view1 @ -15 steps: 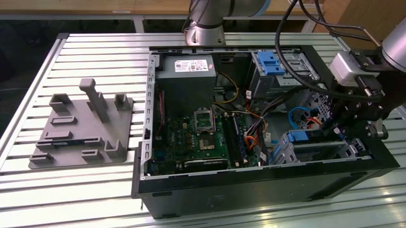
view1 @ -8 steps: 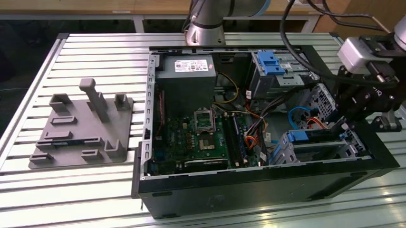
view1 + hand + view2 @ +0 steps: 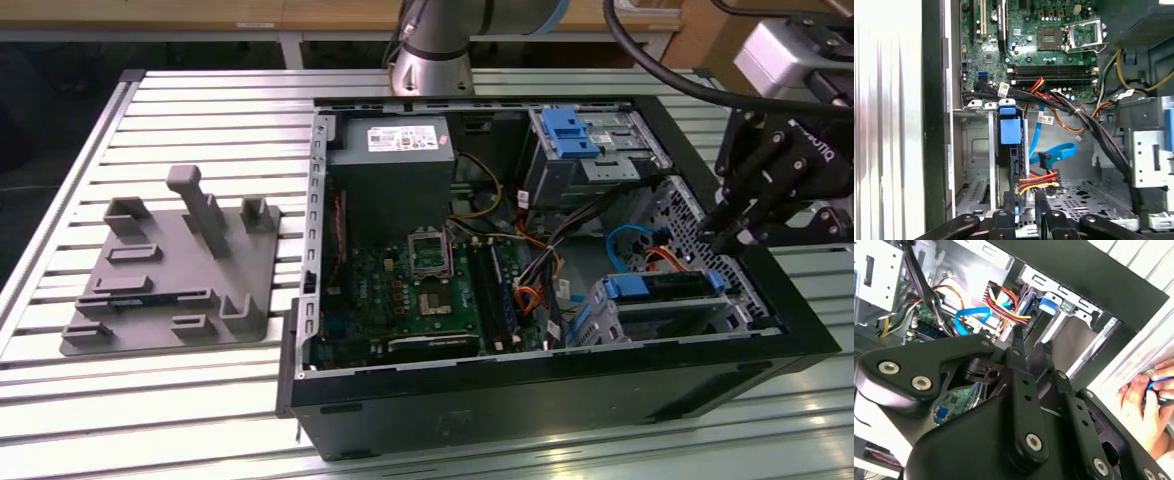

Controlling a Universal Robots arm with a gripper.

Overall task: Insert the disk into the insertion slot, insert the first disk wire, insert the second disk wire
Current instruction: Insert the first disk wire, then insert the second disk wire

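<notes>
Gripper (image 3: 1026, 199) narrowly parted, empty, lower centre — we judge the red-yellow wire plug (image 3: 1046, 181) must meet the disk (image 3: 1010, 132) squarely

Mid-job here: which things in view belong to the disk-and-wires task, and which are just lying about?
Job:
- disk, sitting in the insertion slot
- blue wire
- red-yellow wire bundle
- gripper, close beside these

Lying about:
- grey fixture plate on the table
- motherboard
- power supply
- bay with blue latch
- a person's hand
</notes>
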